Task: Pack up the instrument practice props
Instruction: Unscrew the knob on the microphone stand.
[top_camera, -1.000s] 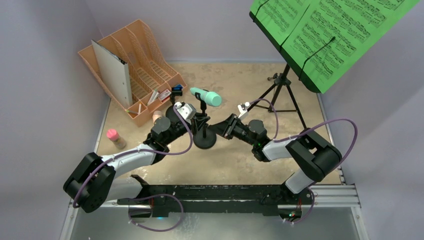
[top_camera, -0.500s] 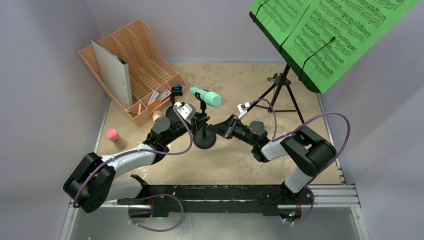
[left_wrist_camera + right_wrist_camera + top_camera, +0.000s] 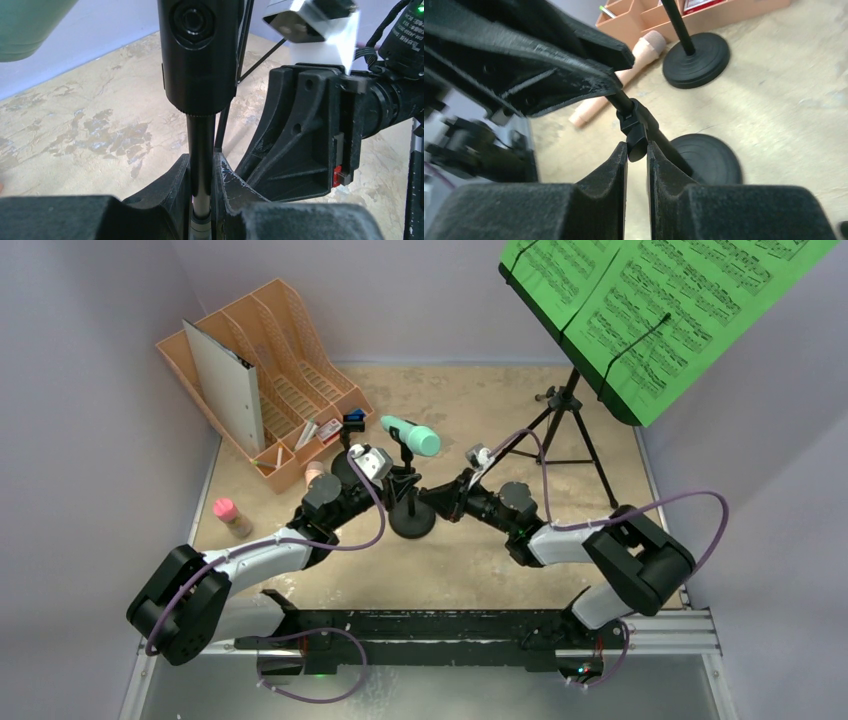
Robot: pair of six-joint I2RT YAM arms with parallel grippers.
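1. None of the props look packed yet, I think. The black tripod with the holey music desk stands at the far right of the sandy bench, and the green sheet-music pages are on it.
2. The teal toy microphone sits in the clip on top of the short black pole with a round base, in the middle of the bench.
3. The pink toy microphone lies flat on the bench by the orange slotted file rack. It is near a second black round-based pole.
4. My left fingers are nearly shut. They pinch the thin part of the middle pole, just under its fat top.
5. My right fingers are nearly shut too. They squeeze the little black clamp on the same pole, lower down, above the round base.
6. Both my arms reach out low over the bench. They meet at this pole, one from each side, with the tips pointing at each other.
7. I guess I am working on this pole now. All the other props are left to do.
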